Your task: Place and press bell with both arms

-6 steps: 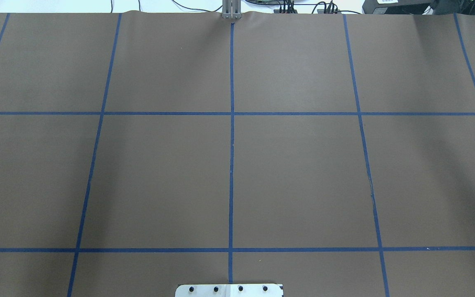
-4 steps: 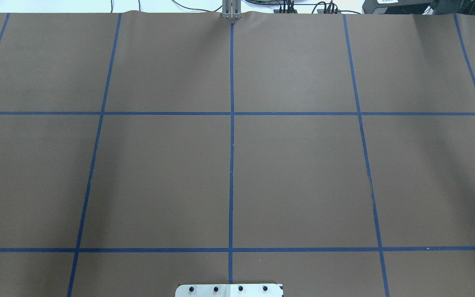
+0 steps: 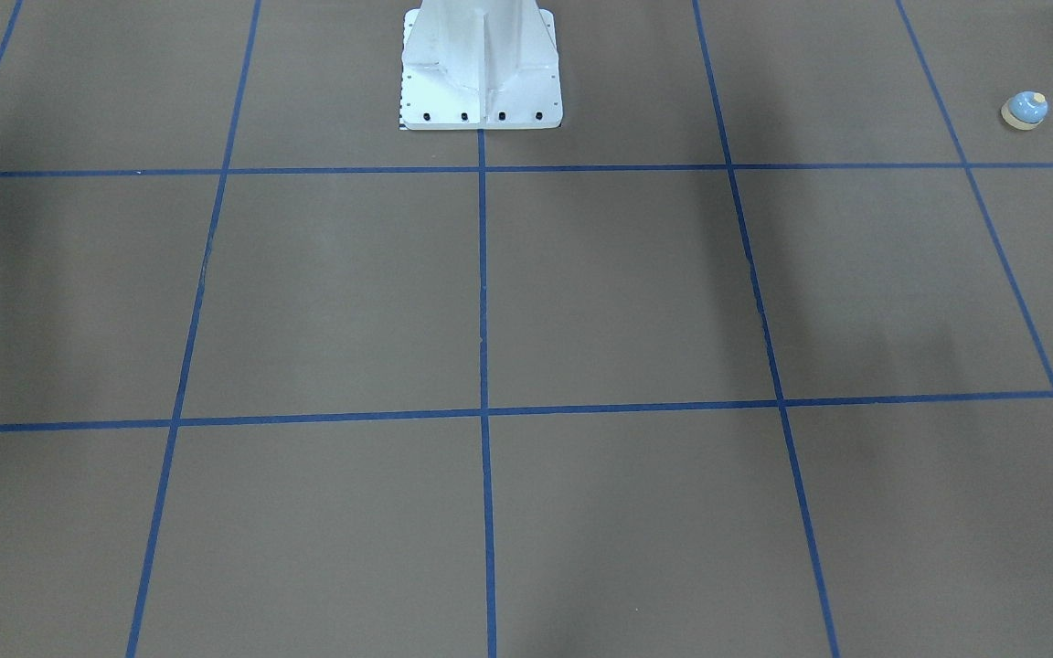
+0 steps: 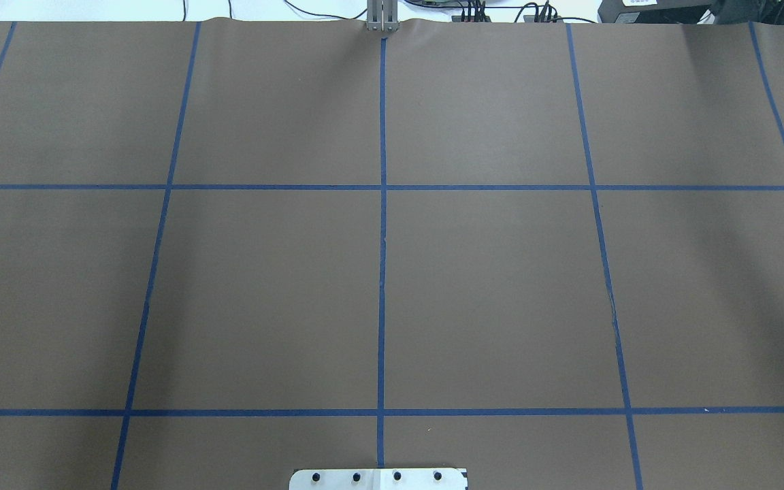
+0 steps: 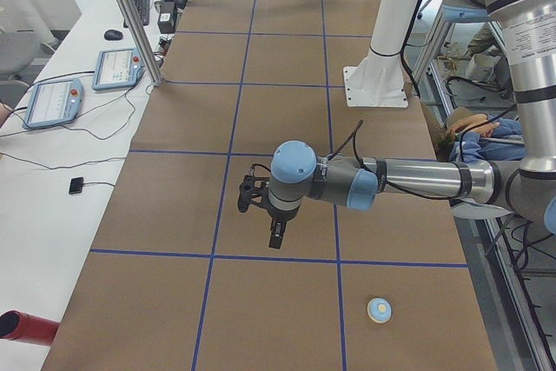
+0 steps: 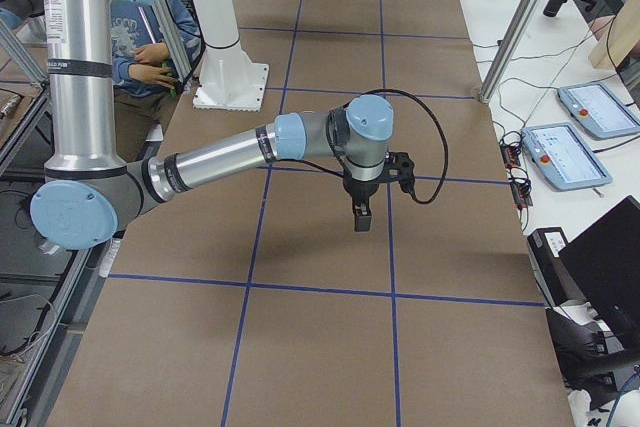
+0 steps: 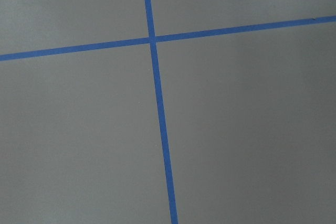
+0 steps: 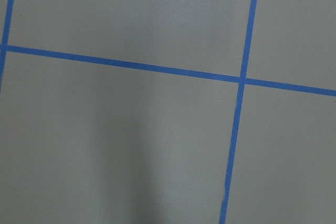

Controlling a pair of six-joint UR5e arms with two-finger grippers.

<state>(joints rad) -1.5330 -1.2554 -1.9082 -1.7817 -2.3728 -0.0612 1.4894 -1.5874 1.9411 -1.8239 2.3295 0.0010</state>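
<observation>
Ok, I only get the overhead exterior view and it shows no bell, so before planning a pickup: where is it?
Observer: The bell stands upright near the end of the table on the robot's left, outside your frame.
Operator: Is anything holding it?
Observer: No, the left gripper hangs above the table, apart from it.
Operator: And the other one?
Observer: The right gripper points down over the table's other half; open or shut, I can't tell.

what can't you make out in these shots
1. left pincer: open or shut unclear; it shows only in the left side view, and small.
2. right pincer: same; it shows only in the right side view.
3. bell: outside the overhead frame; too small for detail in the right side view.
</observation>
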